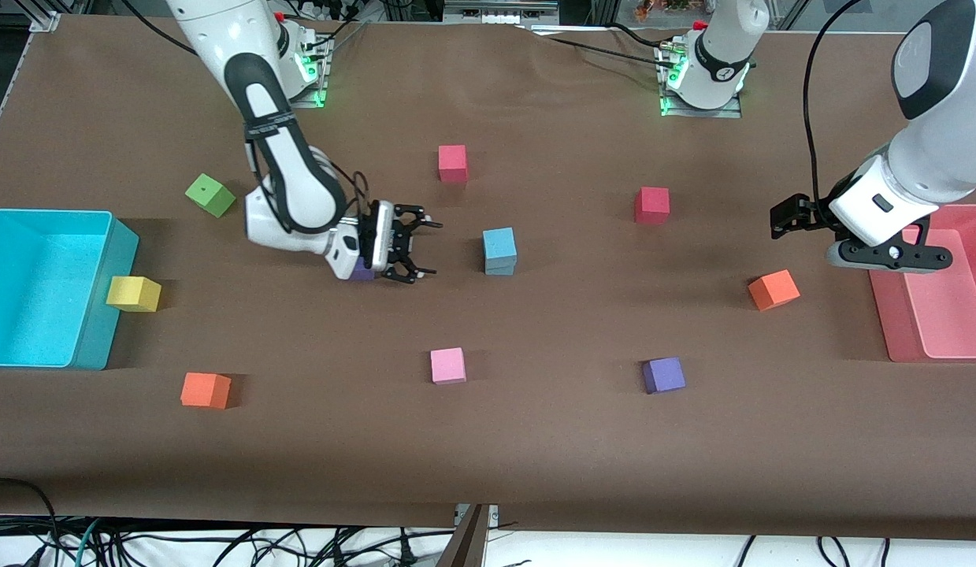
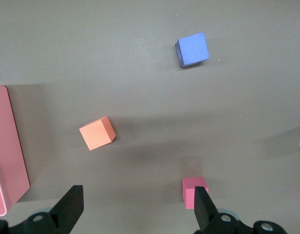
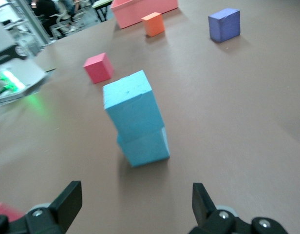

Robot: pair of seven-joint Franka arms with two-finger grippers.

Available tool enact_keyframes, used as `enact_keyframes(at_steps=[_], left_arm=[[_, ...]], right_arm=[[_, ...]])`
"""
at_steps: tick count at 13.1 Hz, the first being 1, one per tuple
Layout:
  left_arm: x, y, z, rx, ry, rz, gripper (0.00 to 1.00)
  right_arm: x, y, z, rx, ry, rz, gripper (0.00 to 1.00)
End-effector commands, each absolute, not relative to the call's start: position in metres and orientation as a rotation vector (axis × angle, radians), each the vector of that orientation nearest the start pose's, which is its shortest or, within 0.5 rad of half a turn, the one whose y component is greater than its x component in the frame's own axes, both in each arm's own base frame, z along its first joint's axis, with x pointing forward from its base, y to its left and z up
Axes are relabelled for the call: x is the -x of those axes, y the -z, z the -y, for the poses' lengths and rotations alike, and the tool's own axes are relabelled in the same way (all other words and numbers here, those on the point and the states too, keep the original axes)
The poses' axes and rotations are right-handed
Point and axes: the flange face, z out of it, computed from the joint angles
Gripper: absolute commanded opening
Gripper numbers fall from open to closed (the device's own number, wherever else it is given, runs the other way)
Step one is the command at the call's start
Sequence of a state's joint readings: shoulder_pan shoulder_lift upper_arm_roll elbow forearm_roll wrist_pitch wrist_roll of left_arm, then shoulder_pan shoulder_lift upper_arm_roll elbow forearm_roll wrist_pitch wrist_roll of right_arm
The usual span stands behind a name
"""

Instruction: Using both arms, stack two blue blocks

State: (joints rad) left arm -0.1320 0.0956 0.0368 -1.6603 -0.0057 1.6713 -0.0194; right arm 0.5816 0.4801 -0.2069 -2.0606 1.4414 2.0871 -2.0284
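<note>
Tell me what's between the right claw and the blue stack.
Nothing: bare brown table between the open right claw and the stacked blue blocks, clearest in the right wrist view.

A brown cloth [image 1: 535,441] covers the table; cables [image 1: 220,543] trail below its near edge; perhaps office chairs [image 3: 67,14] far off.

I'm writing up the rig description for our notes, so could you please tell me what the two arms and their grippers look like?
Both arms are glossy white with rounded links and black joint bands. The right arm carries a black cable along its forearm; a black cable loops over the left arm. The right gripper and the left gripper are black, two-fingered, on white wrist housings. Green lights glow at both bases.
</note>
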Motion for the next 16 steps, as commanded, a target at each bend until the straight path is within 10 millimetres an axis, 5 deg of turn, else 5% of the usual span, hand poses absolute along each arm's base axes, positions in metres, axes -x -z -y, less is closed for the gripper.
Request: enact_keyframes(at_steps=[1,3,6,10,16], left_arm=[[-0.577,-0.552,0.062,3.125,-0.124,-0.14,1.0],[-0.575,-0.555,0.066,3.126,-0.121,-0.125,1.0],[-0.574,-0.565,0.064,3.13,-0.115,-0.103,1.0],[-0.585,-0.564,0.066,3.129,-0.11,-0.108,1.0],[-0.58,-0.564,0.069,3.126,-0.141,-0.101,1.0]], right_arm=[[-0.549,-0.256,-0.189,1.71,0.35,1.413,1.0],[-0.573,-0.305,-0.14,1.753,0.168,1.376,1.0],[-0.595,-0.362,-0.099,2.012,-0.096,1.278,1.0],[-0.616,-0.421,-0.093,2.506,-0.407,1.044,1.0],[-0.623,-0.456,-0.107,3.021,-0.527,0.596,1.0]])
